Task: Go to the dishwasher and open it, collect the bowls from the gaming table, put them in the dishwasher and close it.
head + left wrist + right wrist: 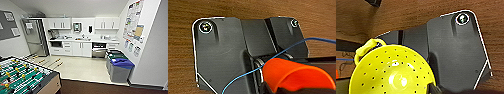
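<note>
Across the kitchen, the dishwasher (99, 51) stands under the counter with its steel door tipped outward and a dark opening above it. An orange bowl (295, 75) shows large in the left wrist view, carried over brown wood-grain floor with my left gripper (285, 89) shut on its rim. A yellow bowl (391, 75) with small holes and a loop handle sits in my right gripper (434, 88), which is shut on its edge. The gaming table is in view.
A green-field table-football table (22, 77) with rods fills the near left. Blue and green-lidded bins (120, 66) line the right wall beside the dishwasher. Pale floor (80, 67) runs from me to the white cabinets (80, 48). A steel refrigerator (35, 37) is at the back left.
</note>
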You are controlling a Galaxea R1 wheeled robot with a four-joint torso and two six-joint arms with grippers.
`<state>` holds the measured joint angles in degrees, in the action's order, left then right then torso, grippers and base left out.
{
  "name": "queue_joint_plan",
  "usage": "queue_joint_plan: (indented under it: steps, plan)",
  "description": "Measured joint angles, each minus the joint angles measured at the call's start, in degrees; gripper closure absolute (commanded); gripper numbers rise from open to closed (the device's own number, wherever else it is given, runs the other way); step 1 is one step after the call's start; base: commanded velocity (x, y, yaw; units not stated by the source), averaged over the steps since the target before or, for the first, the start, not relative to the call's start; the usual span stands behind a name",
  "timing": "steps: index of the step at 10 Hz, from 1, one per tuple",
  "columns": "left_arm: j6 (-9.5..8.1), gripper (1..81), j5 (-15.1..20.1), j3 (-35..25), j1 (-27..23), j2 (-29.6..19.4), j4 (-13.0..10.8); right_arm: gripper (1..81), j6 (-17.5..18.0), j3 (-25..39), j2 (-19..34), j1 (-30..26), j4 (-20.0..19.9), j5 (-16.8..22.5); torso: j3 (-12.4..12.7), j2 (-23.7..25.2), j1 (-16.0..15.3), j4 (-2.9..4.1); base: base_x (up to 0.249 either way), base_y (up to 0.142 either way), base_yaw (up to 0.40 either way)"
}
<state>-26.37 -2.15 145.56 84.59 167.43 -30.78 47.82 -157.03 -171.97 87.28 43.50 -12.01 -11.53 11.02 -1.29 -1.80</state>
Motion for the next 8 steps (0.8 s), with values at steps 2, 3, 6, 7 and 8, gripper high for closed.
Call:
queue_joint_plan:
  steps: [2,3,6,7,8]
  plan:
    - [0.00,81.1,0.0,0.0,0.0,0.0,0.0,81.1,0.0,0.0,0.0,0.0,0.0,0.0,0.0,0.0,0.0,0.00,0.132,-0.071,0.000]
    - [0.00,81.1,0.0,0.0,0.0,0.0,0.1,81.1,0.0,0.0,0.1,0.0,0.0,0.0,0.0,0.0,0.0,0.00,0.132,-0.071,0.000]
    - [0.00,81.1,-0.2,0.0,0.0,-0.1,0.1,81.1,0.0,0.0,0.1,0.0,0.0,0.0,0.0,0.0,0.0,0.00,0.132,-0.044,0.000]
    - [0.00,81.1,-0.1,0.0,-0.1,-0.1,0.1,81.1,0.0,0.0,0.1,-0.2,0.0,0.0,0.0,0.0,0.0,0.00,0.132,0.000,0.000]
    - [0.00,81.1,-0.3,0.0,-0.2,-0.1,0.1,81.1,0.0,-0.1,0.1,-0.4,0.0,0.0,0.0,0.0,0.0,0.00,0.125,0.000,0.000]
